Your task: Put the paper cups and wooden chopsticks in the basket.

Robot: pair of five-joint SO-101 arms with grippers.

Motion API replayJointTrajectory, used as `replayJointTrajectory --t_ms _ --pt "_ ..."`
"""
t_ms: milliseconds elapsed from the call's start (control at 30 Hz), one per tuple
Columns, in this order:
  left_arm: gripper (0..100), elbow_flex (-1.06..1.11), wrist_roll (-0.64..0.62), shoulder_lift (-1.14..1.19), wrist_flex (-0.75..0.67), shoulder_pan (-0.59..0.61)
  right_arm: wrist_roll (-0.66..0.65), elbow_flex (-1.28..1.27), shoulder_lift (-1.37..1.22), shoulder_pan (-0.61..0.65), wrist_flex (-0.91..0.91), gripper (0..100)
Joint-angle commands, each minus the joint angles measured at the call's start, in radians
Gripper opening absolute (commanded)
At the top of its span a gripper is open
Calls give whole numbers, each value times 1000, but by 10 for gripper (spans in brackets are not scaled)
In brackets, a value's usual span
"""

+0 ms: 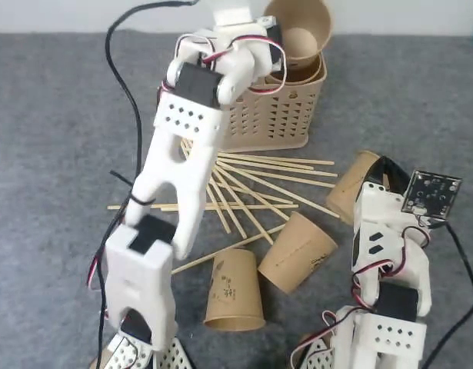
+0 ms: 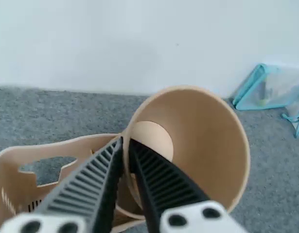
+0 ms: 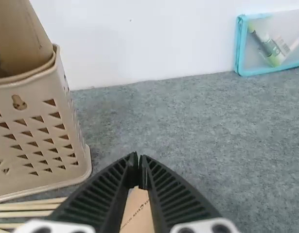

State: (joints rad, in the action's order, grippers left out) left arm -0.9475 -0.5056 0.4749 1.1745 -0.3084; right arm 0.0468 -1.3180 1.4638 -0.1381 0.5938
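Left gripper (image 2: 126,141): jaws clenched on the rim wall of a tan paper cup (image 2: 202,141), one finger inside the mouth, one outside. The cup is held tilted, mouth toward the wrist camera, above the open top of the beige perforated plastic basket (image 2: 23,160). In the high view a second cup rim (image 1: 305,73) appears to sit already inside the basket (image 1: 267,115).

Step in hand, as judged: delivery of a cup, at the release stage. The next move calls for the cup to be lowered and righted so it nests or drops within the basket walls, then for the jaws to be opened; a release from this height and tilt may let it roll off the rim.

Right gripper (image 3: 138,160): fingers drawn together just above a tan cup lying on its side (image 1: 351,188); whether its wall is pinched cannot be told.

On the grey carpet remain a fan of pale wooden chopsticks (image 1: 259,188) in front of the basket and two further cups (image 1: 298,252) (image 1: 234,288) near them. The task is judged early.
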Motion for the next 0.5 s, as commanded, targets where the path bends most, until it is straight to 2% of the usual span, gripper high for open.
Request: replayJointTrajectory --t_ms 0,167,467 --pt "61 -243 11 66 120 23 -12 9 18 10 -13 8" --pt "175 -443 23 114 292 28 -12 9 18 10 -13 8" --pt "180 -622 74 114 443 40 -12 9 16 4 -16 8"
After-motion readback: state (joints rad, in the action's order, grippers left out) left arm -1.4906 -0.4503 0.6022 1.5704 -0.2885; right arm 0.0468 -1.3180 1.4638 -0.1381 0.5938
